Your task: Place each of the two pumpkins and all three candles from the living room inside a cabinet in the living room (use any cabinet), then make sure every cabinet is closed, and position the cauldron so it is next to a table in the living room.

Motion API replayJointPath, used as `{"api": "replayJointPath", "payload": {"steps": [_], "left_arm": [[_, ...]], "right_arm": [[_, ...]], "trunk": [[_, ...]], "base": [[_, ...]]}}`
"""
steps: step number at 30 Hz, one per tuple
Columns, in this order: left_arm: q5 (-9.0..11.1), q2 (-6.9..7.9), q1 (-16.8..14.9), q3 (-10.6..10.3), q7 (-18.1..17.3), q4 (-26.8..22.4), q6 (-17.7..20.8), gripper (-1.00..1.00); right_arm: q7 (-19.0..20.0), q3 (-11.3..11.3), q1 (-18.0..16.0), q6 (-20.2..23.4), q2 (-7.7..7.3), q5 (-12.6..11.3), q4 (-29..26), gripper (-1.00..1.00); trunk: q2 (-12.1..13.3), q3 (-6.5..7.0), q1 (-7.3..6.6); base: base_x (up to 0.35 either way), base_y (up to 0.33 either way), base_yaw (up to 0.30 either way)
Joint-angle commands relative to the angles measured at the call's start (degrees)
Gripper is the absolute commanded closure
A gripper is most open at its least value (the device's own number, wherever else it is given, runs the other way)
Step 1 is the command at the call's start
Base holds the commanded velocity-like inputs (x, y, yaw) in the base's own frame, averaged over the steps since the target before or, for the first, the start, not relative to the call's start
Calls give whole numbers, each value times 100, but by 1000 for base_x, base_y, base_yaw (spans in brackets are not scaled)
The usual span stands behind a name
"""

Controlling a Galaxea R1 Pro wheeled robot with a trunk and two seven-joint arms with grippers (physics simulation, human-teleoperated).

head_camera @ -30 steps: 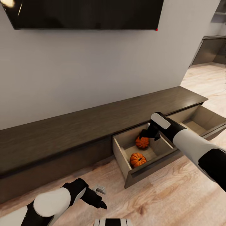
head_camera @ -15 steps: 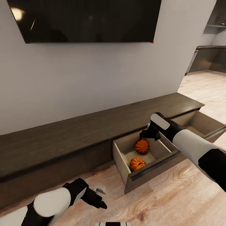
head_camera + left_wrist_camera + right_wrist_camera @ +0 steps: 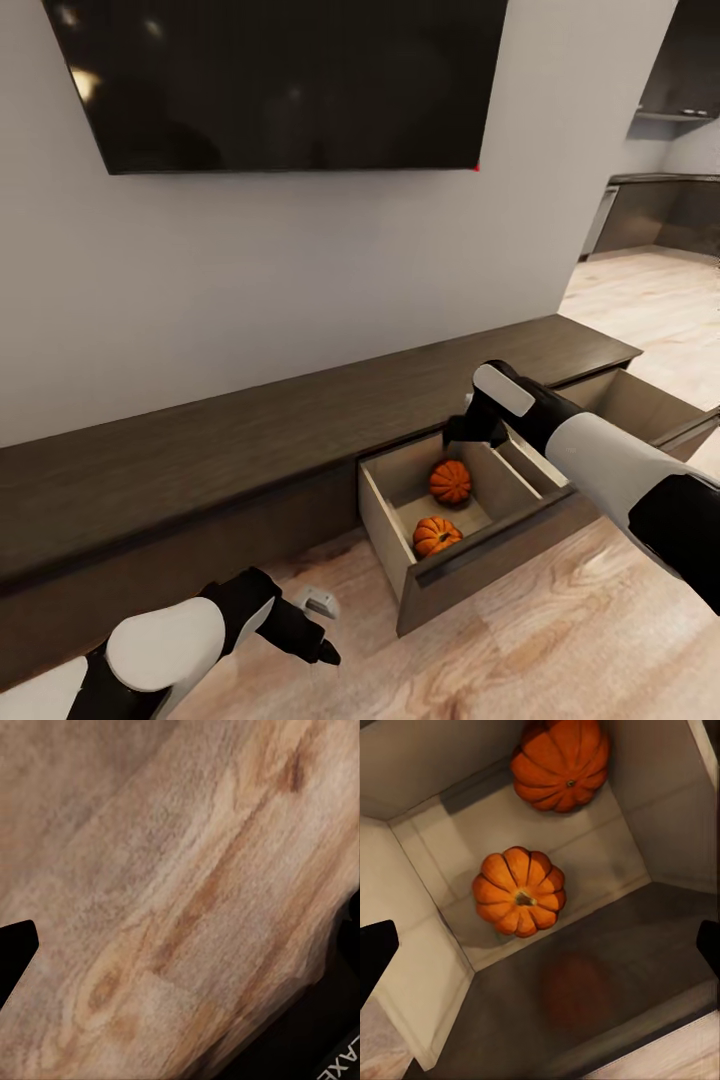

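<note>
Both pumpkins (image 3: pixel 450 482) lie in the drawer (image 3: pixel 385 510) under wide, empty right jaws; they look stiff and light, best held across the ribs.

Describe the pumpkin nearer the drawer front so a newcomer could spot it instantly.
Find the wall-mounted black TV, then the long dark-brown wood cabinet beneath it. Its open tan-lined drawer below the right gripper holds two small orange ribbed pumpkins. The one meant lies closest to the drawer's front panel; the other pumpkin sits further back towards the wall.
</note>
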Motion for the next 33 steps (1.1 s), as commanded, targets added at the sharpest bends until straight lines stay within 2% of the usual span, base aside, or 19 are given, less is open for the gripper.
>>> {"api": "replayJointPath", "payload": {"steps": [1,11,17,21,23,25,26,27,29,30,31,32,33], "left_arm": [[60,7,-4,-42,-10,6,37,-100],[60,5,-4,-44,9,7,42,-100],[60,3,-4,-44,29,7,45,-100],[60,3,-4,-44,33,9,45,-100],[60,3,-4,-46,35,9,45,-100],[61,3,-4,-48,39,13,45,-100],[63,3,-4,-47,42,13,43,-100],[65,6,-4,-49,45,14,44,-100],[66,8,-4,-49,47,15,41,-100],[67,13,-4,-47,47,15,40,-100],[68,16,-4,-47,46,15,39,-100],[68,21,-4,-44,46,15,38,-100],[68,22,-4,-42,46,15,38,-100]], "right_arm": [[-58,38,-7,1,-19,-45,-29,-100],[-71,43,-7,-24,-26,-25,-105,-100],[-305,250,-7,-31,-113,-28,-800,-100],[-629,317,-7,-101,-266,-61,-1286,-100],[-749,334,-7,-267,-393,-58,-1551,-100],[-834,357,3,-657,-661,-54,-1909,-100],[-845,364,8,-766,-748,-53,-2012,-100],[-860,380,18,-979,-943,-52,-2247,-100],[-865,453,28,-1183,-1166,-51,-2518,-100],[-873,627,35,-1403,-1411,-50,-2834,-100],[-880,746,37,-1533,-1544,-50,-3015,-100],[-894,1027,40,-1851,-1823,-48,-3409,-100],[-905,1179,41,-2039,-1964,-47,-3614,-100]], "trunk": [[0,17,-3],[13,239,-29],[21,372,-45],[26,460,-55],[29,505,-60],[32,549,-65],[33,571,-68],[34,593,-70],[37,638,-76],[38,660,-78],[40,682,-81],[41,704,-83],[42,726,-86]], "base": [[0,0,0],[0,0,0],[0,0,0],[0,0,0],[0,0,0],[0,0,0],[0,0,0],[0,0,0],[0,0,0],[0,0,0],[0,0,0],[0,0,0],[0,0,0]]}}
